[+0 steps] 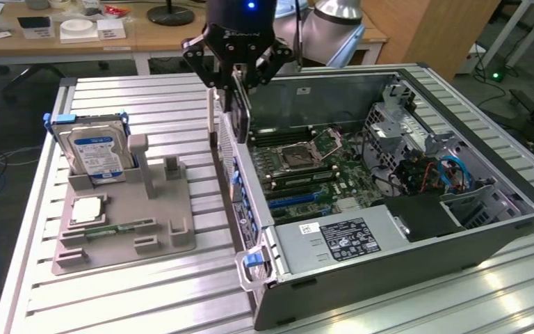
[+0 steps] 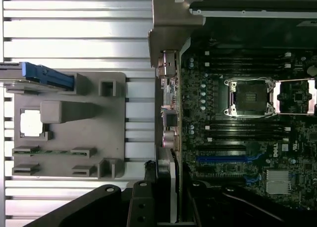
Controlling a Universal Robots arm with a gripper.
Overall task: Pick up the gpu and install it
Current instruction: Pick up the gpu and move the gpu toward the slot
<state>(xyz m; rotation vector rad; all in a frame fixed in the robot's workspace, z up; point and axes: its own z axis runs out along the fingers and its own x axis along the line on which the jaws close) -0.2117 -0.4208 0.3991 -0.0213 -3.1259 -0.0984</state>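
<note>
Gripper (image 2: 167, 200) is clamped on the gpu (image 1: 239, 118), arm pointing straight down, card hanging on edge right above the open PC case's (image 1: 388, 278) rear wall.

Bright, even overhead room light, soft shadows. Aluminium table (image 1: 137, 299) slats throw glare, worst low on the exterior view's right, where patches are blown white. Computer case (image 1: 388, 278) interior is dimmer and its walls shade the motherboard (image 1: 295, 163). Gripper (image 1: 238, 82) and the gpu (image 1: 240, 118) it clamps read near-black. Wrist view: slats washed out, CPU socket frame (image 2: 250, 96) glints, gripper links sit in shadow. Blue LED (image 1: 250, 5) on the arm blooms.
</note>
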